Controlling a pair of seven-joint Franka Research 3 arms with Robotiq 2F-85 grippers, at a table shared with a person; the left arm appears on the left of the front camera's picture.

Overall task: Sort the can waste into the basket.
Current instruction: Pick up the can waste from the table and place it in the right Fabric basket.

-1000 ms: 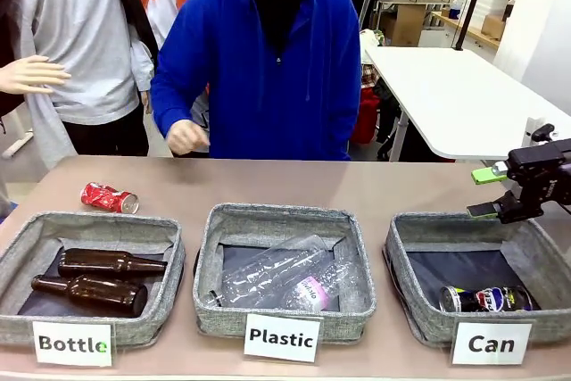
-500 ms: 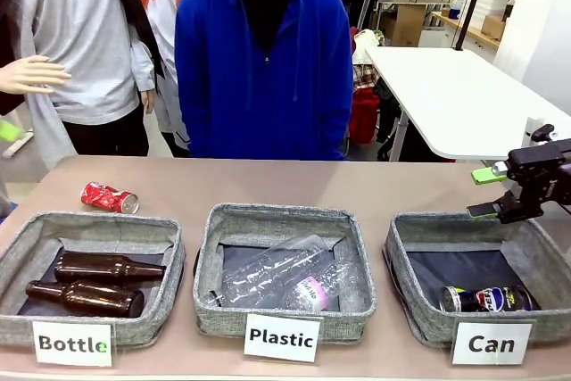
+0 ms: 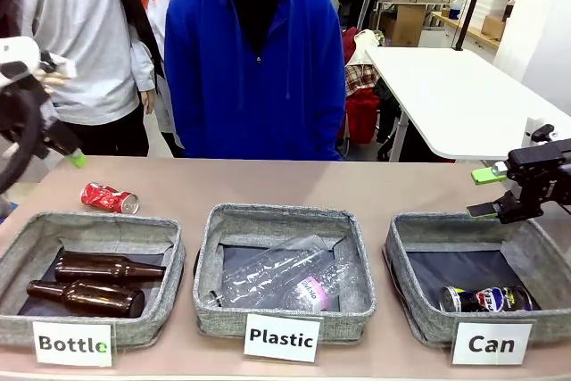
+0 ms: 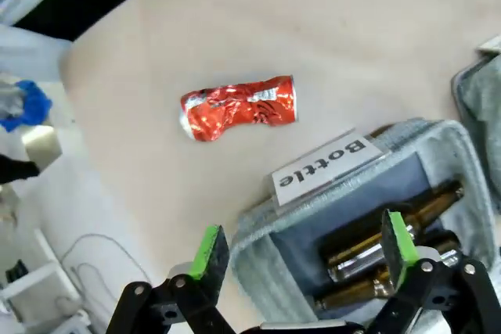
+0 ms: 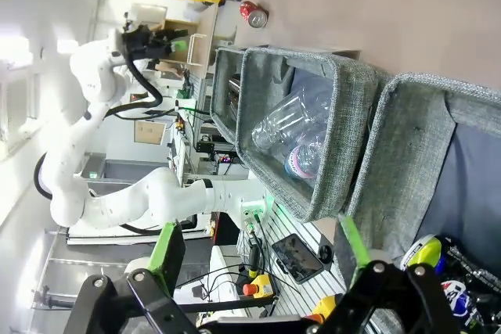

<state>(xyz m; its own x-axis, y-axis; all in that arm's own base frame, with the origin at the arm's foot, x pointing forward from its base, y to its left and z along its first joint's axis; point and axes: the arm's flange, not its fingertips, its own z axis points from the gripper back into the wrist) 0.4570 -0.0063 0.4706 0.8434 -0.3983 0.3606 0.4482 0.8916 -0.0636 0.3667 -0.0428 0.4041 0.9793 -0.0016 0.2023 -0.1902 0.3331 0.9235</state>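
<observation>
A crushed red can (image 3: 109, 197) lies on the table behind the Bottle basket. In the left wrist view the red can (image 4: 239, 105) sits ahead of my open left gripper (image 4: 304, 246), which hovers over the Bottle basket's near corner. From the front, my left gripper (image 3: 62, 144) hangs at the far left, above and left of that can. A dark can (image 3: 489, 299) with blue-white markings lies in the grey "Can" basket (image 3: 399, 256). My right gripper (image 3: 489, 193) is open and empty above that basket's back rim. Under my right gripper (image 5: 260, 249) shows the same dark can (image 5: 438, 271).
The "Bottle" basket (image 3: 169, 238) holds two brown glass bottles (image 3: 89, 297). The "Plastic" basket (image 3: 210, 310) in the middle holds clear plastic bottles (image 3: 285, 281). A person in a blue jacket (image 3: 254, 69) stands at the far edge, hands off the table.
My left arm has come into the front view from the left. The person drew the hand back and stood up straight. The brown bottles shifted slightly. The right arm has not moved.
</observation>
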